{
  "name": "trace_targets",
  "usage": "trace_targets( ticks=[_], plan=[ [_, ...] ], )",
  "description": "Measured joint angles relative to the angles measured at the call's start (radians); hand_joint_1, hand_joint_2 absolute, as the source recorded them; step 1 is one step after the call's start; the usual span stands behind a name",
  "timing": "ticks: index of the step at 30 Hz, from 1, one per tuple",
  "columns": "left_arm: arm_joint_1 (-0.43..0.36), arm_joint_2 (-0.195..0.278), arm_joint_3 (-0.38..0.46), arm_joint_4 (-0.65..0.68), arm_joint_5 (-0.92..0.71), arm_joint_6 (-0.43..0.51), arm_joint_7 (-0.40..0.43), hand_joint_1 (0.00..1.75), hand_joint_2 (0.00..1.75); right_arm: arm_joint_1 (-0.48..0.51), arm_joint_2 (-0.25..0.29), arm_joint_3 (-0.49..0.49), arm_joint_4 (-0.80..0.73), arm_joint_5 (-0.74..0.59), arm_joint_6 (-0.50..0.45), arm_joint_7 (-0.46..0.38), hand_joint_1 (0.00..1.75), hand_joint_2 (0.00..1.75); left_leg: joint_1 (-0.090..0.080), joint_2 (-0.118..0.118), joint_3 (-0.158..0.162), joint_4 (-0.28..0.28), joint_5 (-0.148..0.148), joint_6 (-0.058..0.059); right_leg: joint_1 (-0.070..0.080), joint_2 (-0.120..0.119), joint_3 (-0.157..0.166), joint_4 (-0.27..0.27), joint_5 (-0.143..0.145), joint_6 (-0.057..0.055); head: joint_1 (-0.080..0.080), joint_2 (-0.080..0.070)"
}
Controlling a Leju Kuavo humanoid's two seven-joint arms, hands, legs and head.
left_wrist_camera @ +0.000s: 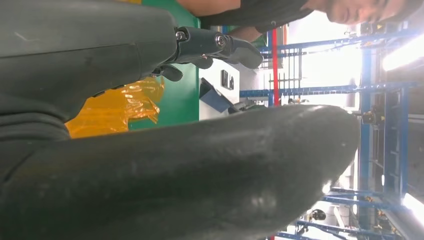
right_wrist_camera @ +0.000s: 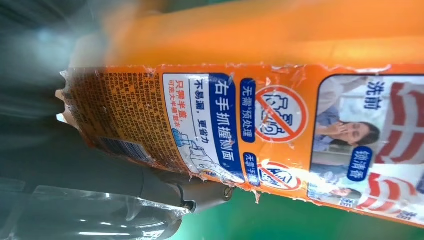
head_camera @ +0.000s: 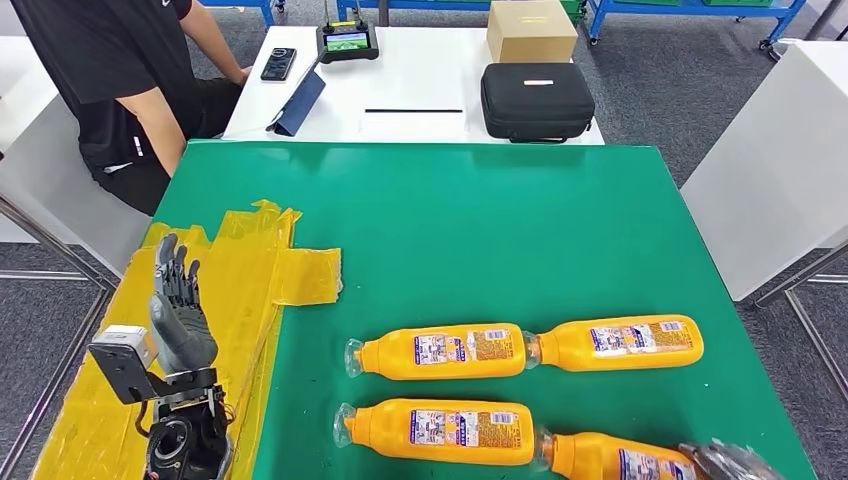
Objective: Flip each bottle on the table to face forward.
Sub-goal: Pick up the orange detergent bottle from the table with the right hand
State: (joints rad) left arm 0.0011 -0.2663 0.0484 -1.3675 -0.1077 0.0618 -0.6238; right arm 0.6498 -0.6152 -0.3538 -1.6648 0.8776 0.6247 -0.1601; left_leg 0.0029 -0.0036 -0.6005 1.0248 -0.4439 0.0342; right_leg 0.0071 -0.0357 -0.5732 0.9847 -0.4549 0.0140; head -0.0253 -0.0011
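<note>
While the four orange bottles are lying on their sides with back labels up, the right hand (head_camera: 735, 462) is reaching onto the near right bottle (head_camera: 610, 458), fingers (right_wrist_camera: 200, 192) lying against its label, apparently to pick it up; whether they are gripping I cannot tell. Left of it, the near left bottle (head_camera: 440, 431) is waiting, then two far bottles (head_camera: 445, 351) (head_camera: 620, 343). The left hand (head_camera: 178, 310) is hovering open over yellow tape (head_camera: 250, 270), probably keeping clear.
</note>
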Motion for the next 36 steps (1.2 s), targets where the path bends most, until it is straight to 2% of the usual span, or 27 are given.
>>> trace_targets(
  ticks=[4, 6, 10, 11, 13, 15, 16, 18, 19, 21, 23, 25, 27, 29, 32, 36],
  plan=[
    [-0.015, 0.0, -0.005, 0.02, 0.006, -0.001, -0.003, 0.0, 0.0, 0.083, 0.026, -0.068, -0.08, -0.012, 0.063, -0.033, 1.75, 1.75, 0.0, 0.0, 0.0, 0.0, 0.0, 0.0, -0.001, 0.0, -0.001, 0.0, 0.0, 0.0, 0.0, 0.0],
    [-0.023, 0.0, -0.006, 0.032, 0.019, -0.009, -0.009, 0.0, 0.0, 0.122, 0.056, -0.159, -0.161, -0.024, 0.161, -0.107, 1.75, 1.75, -0.001, -0.001, -0.002, 0.0, 0.0, 0.0, -0.002, -0.001, -0.001, 0.0, 0.0, 0.0, 0.0, 0.0],
    [-0.037, 0.0, -0.006, 0.052, 0.039, -0.029, -0.017, 0.0, 0.0, 0.078, 0.113, -0.511, -0.334, 0.035, 0.483, -0.406, 1.75, 1.75, -0.002, 0.005, -0.001, 0.0, -0.002, 0.001, -0.002, 0.006, -0.002, 0.0, 0.001, 0.001, 0.0, 0.0],
    [-0.039, 0.0, -0.006, 0.055, 0.041, -0.03, -0.018, 0.0, 0.0, 0.058, 0.119, -0.599, -0.364, 0.057, 0.532, -0.456, 1.75, 1.75, -0.002, 0.006, 0.0, 0.0, -0.002, 0.001, -0.002, 0.007, -0.002, 0.0, 0.001, 0.001, 0.0, 0.0],
    [-0.041, 0.001, -0.005, 0.059, 0.044, -0.031, -0.02, 0.0, 0.0, 0.004, 0.123, -0.727, -0.399, 0.07, 0.584, -0.504, 1.75, 1.75, -0.002, 0.006, -0.001, 0.0, -0.002, 0.002, -0.003, 0.007, -0.001, 0.0, 0.002, 0.002, 0.001, 0.0],
    [-0.041, 0.001, -0.001, 0.06, 0.049, -0.035, -0.02, 0.0, 0.0, -0.066, 0.07, -0.839, -0.389, 0.01, 0.631, -0.502, 1.75, 1.75, -0.006, 0.007, -0.002, 0.0, -0.002, 0.004, -0.006, 0.008, -0.002, 0.001, 0.003, 0.004, -0.001, 0.0],
    [-0.041, 0.002, 0.002, 0.058, 0.052, -0.04, -0.02, 0.0, 0.0, -0.114, 0.009, -0.893, -0.359, -0.048, 0.647, -0.474, 1.75, 1.75, -0.007, 0.009, -0.003, -0.001, -0.001, 0.005, -0.008, 0.01, -0.002, 0.002, 0.003, 0.005, -0.002, 0.0],
    [-0.039, 0.002, 0.015, 0.052, 0.062, -0.055, -0.022, 0.0, 0.0, -0.269, -0.159, -0.965, -0.222, -0.209, 0.611, -0.355, 1.75, 1.75, -0.009, 0.015, -0.007, -0.001, -0.001, 0.008, -0.009, 0.014, -0.003, 0.003, 0.005, 0.007, -0.003, 0.0],
    [-0.039, 0.002, 0.023, 0.047, 0.067, -0.065, -0.024, 0.0, 0.0, -0.392, -0.243, -0.97, -0.127, -0.305, 0.55, -0.287, 1.75, 1.75, -0.01, 0.016, -0.011, -0.002, 0.0, 0.009, -0.009, 0.016, -0.004, 0.003, 0.007, 0.009, -0.003, 0.0],
    [-0.039, 0.001, 0.037, 0.036, 0.074, -0.081, -0.028, 0.0, 0.0, -0.706, -0.368, -0.909, 0.086, -0.474, 0.385, -0.195, 1.75, 1.75, -0.01, 0.01, -0.021, -0.002, 0.003, 0.013, -0.008, 0.01, -0.005, 0.003, 0.008, 0.012, -0.003, 0.0],
    [-0.039, -0.002, 0.046, 0.023, 0.077, -0.092, -0.031, 0.0, 0.0, -1.016, -0.439, -0.764, 0.292, -0.531, 0.265, -0.179, 1.75, 1.75, -0.01, -0.006, -0.025, -0.001, 0.01, 0.018, -0.007, -0.005, -0.005, 0.002, 0.009, 0.014, -0.002, 0.0],
    [-0.033, -0.003, 0.054, 0.014, 0.08, -0.097, -0.033, 0.0, 0.0, -1.234, -0.481, -0.534, 0.454, -0.51, 0.222, -0.185, 1.75, 1.75, -0.009, -0.017, -0.024, 0.0, 0.015, 0.018, -0.007, -0.016, -0.005, 0.001, 0.01, 0.015, -0.001, 0.0],
    [-0.029, -0.004, 0.062, 0.008, 0.084, -0.108, -0.038, 0.0, 0.0, -1.354, -0.5, -0.255, 0.568, -0.517, 0.214, -0.194, 1.75, 1.75, -0.009, -0.015, -0.021, 0.001, 0.016, 0.017, -0.007, -0.015, -0.006, 0.0, 0.01, 0.015, -0.002, 0.0],
    [-0.029, -0.004, 0.064, 0.008, 0.087, -0.122, -0.043, 0.0, 0.0, -1.379, -0.495, -0.044, 0.631, -0.543, 0.194, -0.213, 1.75, 1.75, -0.008, -0.012, -0.02, 0.001, 0.016, 0.016, -0.006, -0.013, -0.006, 0.0, 0.01, 0.015, -0.004, 0.0],
    [-0.03, -0.006, 0.066, 0.008, 0.088, -0.139, -0.046, 0.0, 0.0, -1.304, -0.437, 0.144, 0.66, -0.556, 0.089, -0.252, 1.75, 1.75, -0.006, -0.012, -0.02, 0.001, 0.016, 0.016, -0.005, -0.013, -0.006, 0.001, 0.011, 0.015, -0.004, 0.0],
    [-0.036, -0.009, 0.062, 0.008, 0.089, -0.16, -0.034, 0.0, 0.0, -1.163, -0.284, 0.146, 0.62, -0.545, -0.012, -0.253, 1.75, 1.75, -0.006, -0.013, -0.022, 0.001, 0.016, 0.016, -0.004, -0.014, -0.007, 0.001, 0.011, 0.015, -0.003, 0.0]
  ],
)
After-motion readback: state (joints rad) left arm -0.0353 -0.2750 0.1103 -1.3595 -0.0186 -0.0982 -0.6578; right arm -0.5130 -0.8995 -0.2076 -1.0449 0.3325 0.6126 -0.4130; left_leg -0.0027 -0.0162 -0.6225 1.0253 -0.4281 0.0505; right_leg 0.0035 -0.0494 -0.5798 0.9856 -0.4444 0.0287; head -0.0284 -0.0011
